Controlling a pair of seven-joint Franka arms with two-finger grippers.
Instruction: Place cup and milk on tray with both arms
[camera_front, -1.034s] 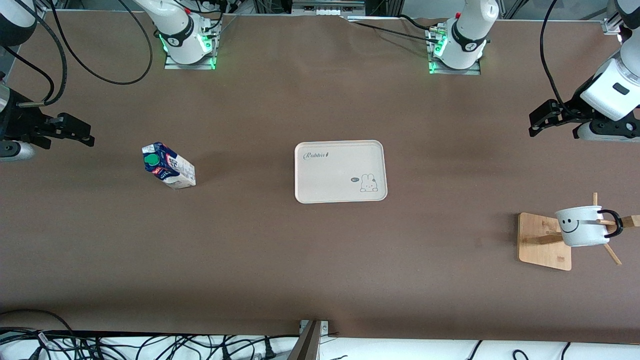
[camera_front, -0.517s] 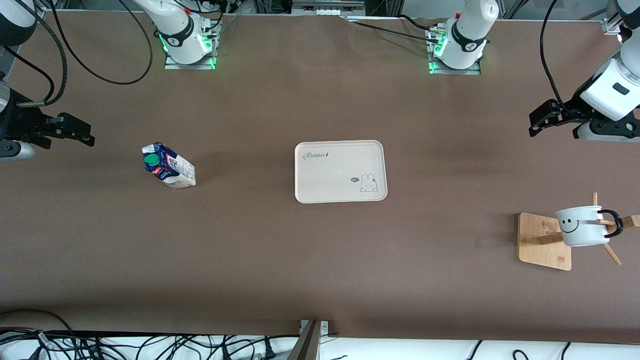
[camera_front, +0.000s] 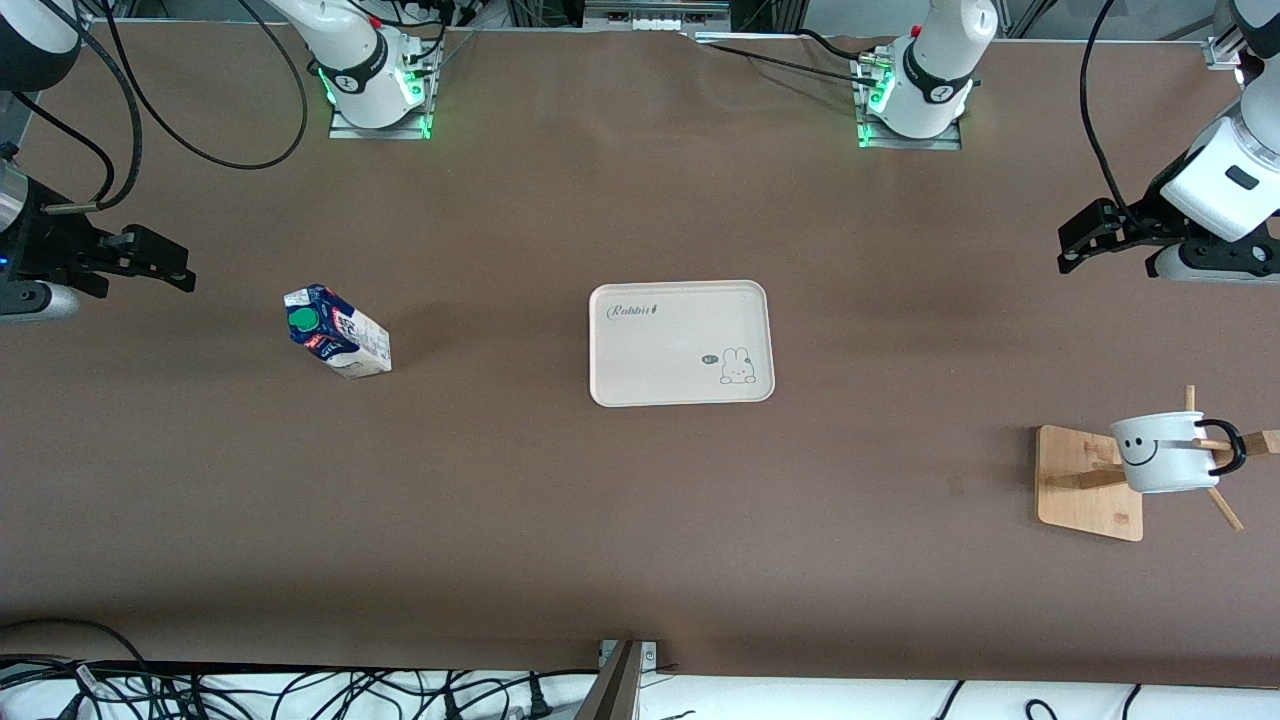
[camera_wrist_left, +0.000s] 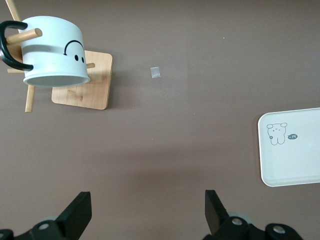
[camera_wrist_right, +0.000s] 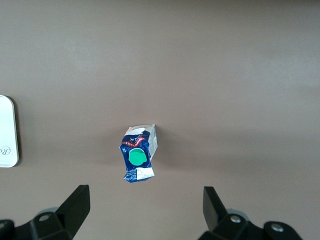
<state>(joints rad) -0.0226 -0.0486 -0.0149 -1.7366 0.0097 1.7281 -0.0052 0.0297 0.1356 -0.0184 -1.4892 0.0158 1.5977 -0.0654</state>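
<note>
The cream tray (camera_front: 660, 350) lies at the table's middle; its edge shows in the left wrist view (camera_wrist_left: 295, 165) and the right wrist view (camera_wrist_right: 7, 132). The blue and white milk carton (camera_front: 336, 332) with a green cap stands toward the right arm's end, also seen in the right wrist view (camera_wrist_right: 138, 159). The white smiley cup (camera_front: 1163, 452) hangs on a wooden rack (camera_front: 1087, 482) toward the left arm's end, also seen in the left wrist view (camera_wrist_left: 54, 52). My right gripper (camera_front: 168, 267) is open and empty in the air, apart from the carton. My left gripper (camera_front: 1082, 238) is open and empty, apart from the cup.
The rack's wooden base (camera_wrist_left: 84, 82) and pegs hold the cup. A small pale scrap (camera_wrist_left: 155, 72) lies on the brown table beside the rack. Cables run along the table's edge nearest the front camera (camera_front: 300, 690).
My right gripper has shifted slightly toward the carton. The left arm, cup, carton and tray have not moved.
</note>
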